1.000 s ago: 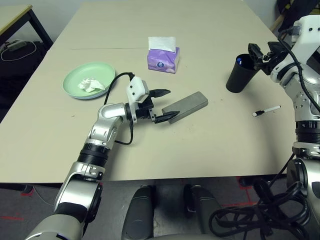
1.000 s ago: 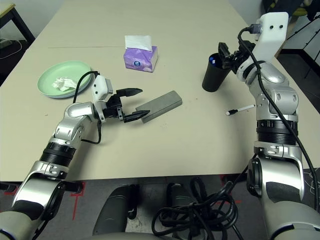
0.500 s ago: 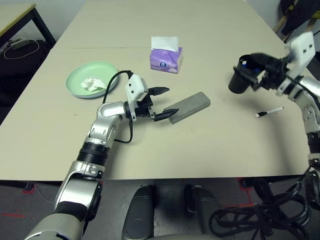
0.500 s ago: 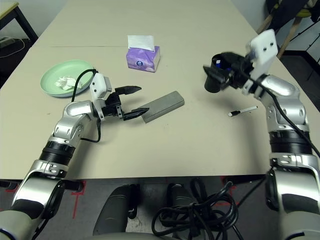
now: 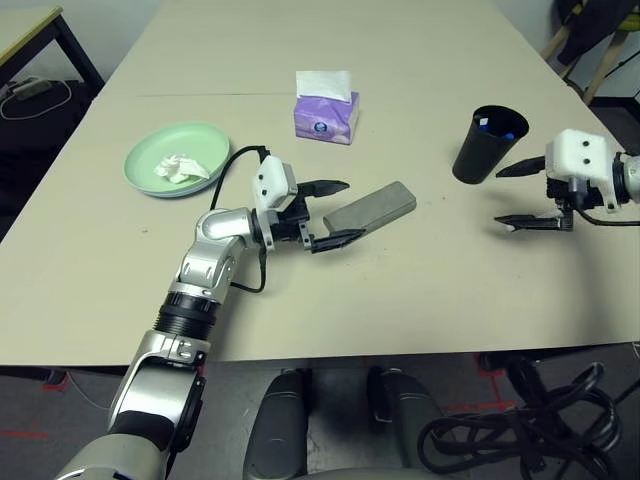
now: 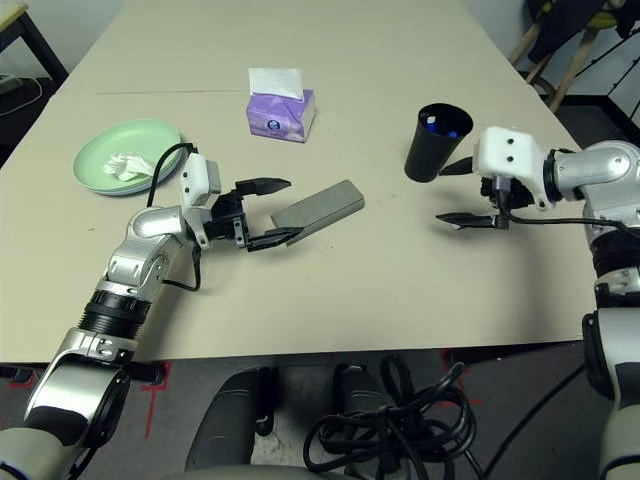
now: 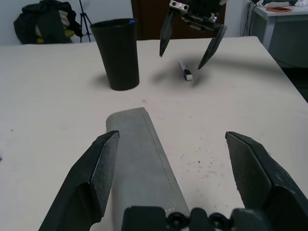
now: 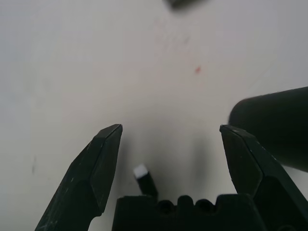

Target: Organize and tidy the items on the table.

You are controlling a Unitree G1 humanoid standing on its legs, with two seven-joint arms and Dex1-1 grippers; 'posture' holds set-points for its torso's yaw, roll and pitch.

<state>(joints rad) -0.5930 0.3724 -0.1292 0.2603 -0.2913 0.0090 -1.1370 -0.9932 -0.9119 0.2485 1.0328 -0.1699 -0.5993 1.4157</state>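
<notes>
Standing at right of frame, black cup (image 5: pixel 489 143); white pen (image 7: pixel 185 70) is straddled by the empty, spread right gripper (image 5: pixel 528 195). Centre: grey case (image 5: pixel 370 211), at the spread left gripper (image 5: pixel 340 212).

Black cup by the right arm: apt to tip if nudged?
Probably. The black cup stands tall and narrow on the table, so a push near its rim would likely topple it. It looks like light plastic, and whatever blue thing sits inside could spill.
</notes>
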